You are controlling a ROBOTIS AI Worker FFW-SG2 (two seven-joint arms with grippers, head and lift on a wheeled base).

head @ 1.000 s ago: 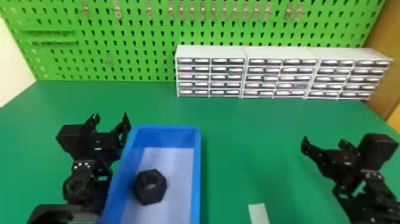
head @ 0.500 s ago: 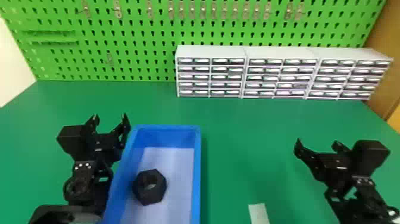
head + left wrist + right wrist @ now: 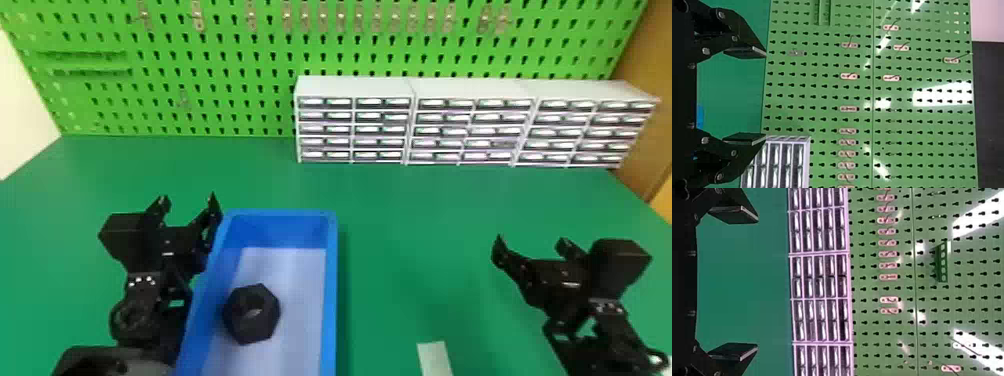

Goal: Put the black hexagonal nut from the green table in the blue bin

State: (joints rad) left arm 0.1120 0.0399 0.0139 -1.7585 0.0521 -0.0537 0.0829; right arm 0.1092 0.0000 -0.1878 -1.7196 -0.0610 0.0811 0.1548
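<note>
The right gripper (image 3: 531, 241) has been shifted a little toward the middle of the head view over the last second and is now held at the lower right, its jaws apart and empty. The left gripper (image 3: 188, 199) is kept almost where it was, beside the blue bin (image 3: 330, 300) at the lower left, its jaws also apart with nothing clamped. The black hexagonal nut (image 3: 251, 324) is left unmoved inside the bin, toward its left wall. The placing can thus be judged done; only a clear withdrawal seems to be called for, without the bin being brushed.

By the head view, the nut's resting place in the bin is given. By the right wrist view, a dark green slotted holder (image 3: 942, 262) is revealed on the pegboard (image 3: 240, 110), beyond the drawer cabinets (image 3: 470, 120).
</note>
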